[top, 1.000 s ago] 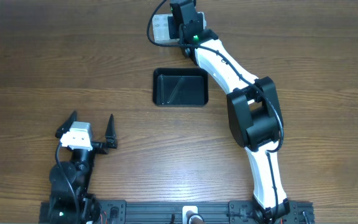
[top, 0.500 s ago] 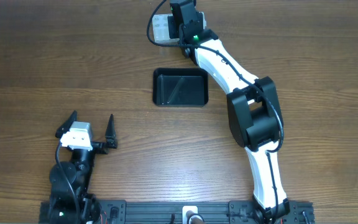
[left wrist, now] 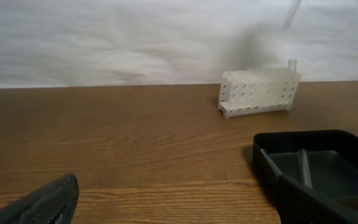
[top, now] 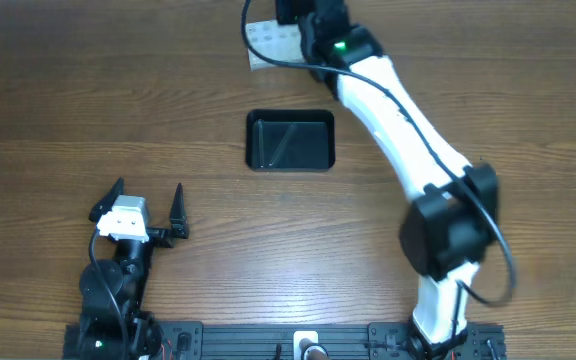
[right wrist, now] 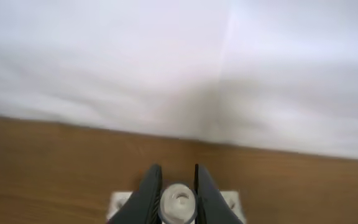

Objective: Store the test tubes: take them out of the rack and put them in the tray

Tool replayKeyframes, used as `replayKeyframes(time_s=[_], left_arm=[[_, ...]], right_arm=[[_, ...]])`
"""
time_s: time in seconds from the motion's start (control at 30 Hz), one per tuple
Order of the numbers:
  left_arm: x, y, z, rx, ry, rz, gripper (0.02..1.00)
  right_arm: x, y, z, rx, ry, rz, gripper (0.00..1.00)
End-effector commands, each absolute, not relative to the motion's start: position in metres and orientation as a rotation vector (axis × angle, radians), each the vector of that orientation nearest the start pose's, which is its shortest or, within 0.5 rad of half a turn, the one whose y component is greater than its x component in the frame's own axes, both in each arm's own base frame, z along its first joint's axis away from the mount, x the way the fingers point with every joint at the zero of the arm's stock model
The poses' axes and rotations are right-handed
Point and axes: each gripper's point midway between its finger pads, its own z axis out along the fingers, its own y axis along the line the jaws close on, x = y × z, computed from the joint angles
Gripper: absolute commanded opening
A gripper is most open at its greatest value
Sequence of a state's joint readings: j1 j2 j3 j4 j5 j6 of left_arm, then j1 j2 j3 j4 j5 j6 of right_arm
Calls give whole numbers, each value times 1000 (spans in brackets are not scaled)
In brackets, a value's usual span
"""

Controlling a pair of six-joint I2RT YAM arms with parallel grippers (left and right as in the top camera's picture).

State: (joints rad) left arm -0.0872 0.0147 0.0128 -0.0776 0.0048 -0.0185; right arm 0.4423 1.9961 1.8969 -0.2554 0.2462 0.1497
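one test tube (right wrist: pixel 178 203) sits pinched between the right fingers (right wrist: pixel 145 195).

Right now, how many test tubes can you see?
3 test tubes: one lying in the tray, one standing in the rack, one held above it by the right gripper. The rack may hide more.

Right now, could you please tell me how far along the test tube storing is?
One test tube already lies in the tray. The right tool is shut on a second tube above the rack. At least a third tube stands in the rack, not yet taken. The left tool sits open, apart from them.
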Motion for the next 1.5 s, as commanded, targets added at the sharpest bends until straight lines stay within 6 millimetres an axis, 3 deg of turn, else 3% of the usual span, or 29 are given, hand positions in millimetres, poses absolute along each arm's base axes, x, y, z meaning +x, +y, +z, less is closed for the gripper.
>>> replayKeyframes(time_s=[0.03, 0.13, 0.23, 0.4, 0.5, 0.77, 0.97, 1.17, 1.5], left_arm=[[245, -23, 156, 76, 1646, -83, 1000], [245, -23, 156, 76, 1646, -83, 1000], [245, -23, 156, 75, 1646, -83, 1000], [245, -23, 156, 76, 1646, -83, 1000], [245, -23, 156, 76, 1646, -83, 996], [245, -23, 156, 76, 1646, -83, 1000], [245, -23, 156, 76, 1646, -83, 1000], [245, -23, 156, 76, 1646, -83, 1000], [245, -23, 156, 76, 1646, -83, 1000]], right_arm=[[522, 216, 377, -157, 1858, 234, 86], [503, 217, 365, -208, 1948, 261, 91], [486, 219, 334, -227, 2095, 295, 108], [459, 240, 262, -355, 2341, 427, 82], [452, 252, 222, -406, 2421, 501, 80], [429, 260, 144, -454, 2591, 569, 69], [424, 260, 102, -437, 2650, 563, 126], [420, 265, 70, -412, 2722, 559, 121], [416, 268, 55, -415, 2758, 553, 233]])
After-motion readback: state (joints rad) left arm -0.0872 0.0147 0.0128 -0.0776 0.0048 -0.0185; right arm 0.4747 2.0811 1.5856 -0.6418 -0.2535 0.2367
